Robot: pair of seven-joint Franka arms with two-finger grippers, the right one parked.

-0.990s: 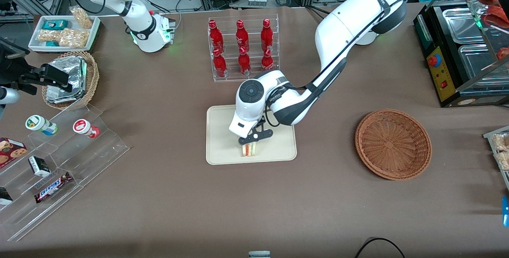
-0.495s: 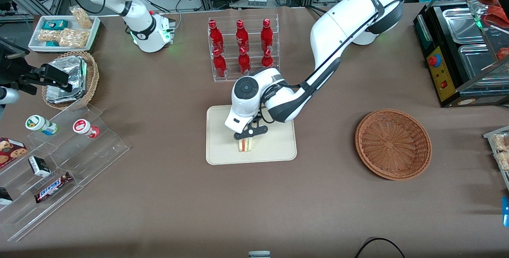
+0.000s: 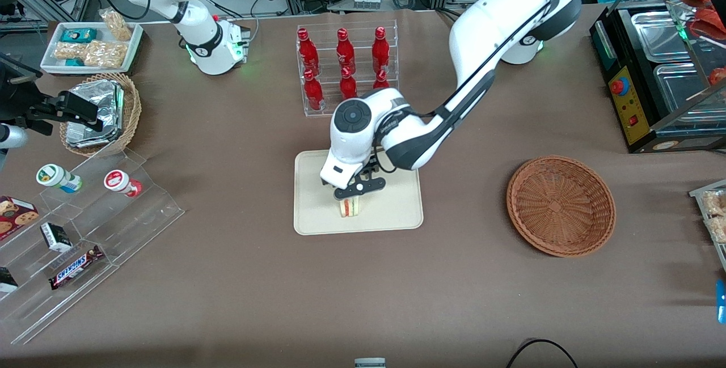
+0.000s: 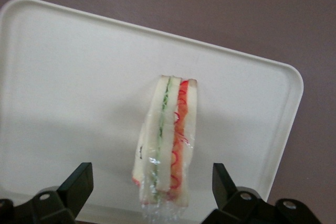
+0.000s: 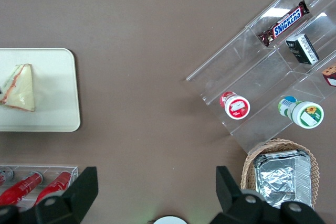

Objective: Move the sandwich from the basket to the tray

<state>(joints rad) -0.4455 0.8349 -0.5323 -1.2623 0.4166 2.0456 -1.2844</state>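
The sandwich is standing on its edge on the cream-beige tray, near the middle of the tray. Its cut side is showing the layers: white bread, a green layer and a red-orange layer, all under a clear wrap. In the right wrist view the same sandwich is appearing as a triangle lying against the tray.

The left arm's gripper is hanging just above the sandwich, over the tray. In the left wrist view the gripper is standing with its two fingers spread wide, one on each side of the sandwich, and neither finger is touching it. So the gripper is open and is holding nothing.

The reddish-brown wicker basket is sitting well apart from the tray, toward the working arm's end of the table, and nothing is lying in it.

Farther from the front camera than the tray, a clear rack with red bottles is standing on the brown table. Toward the parked arm's end, a smaller tan basket with foil packets and a clear stepped display with a Snickers bar are resting.
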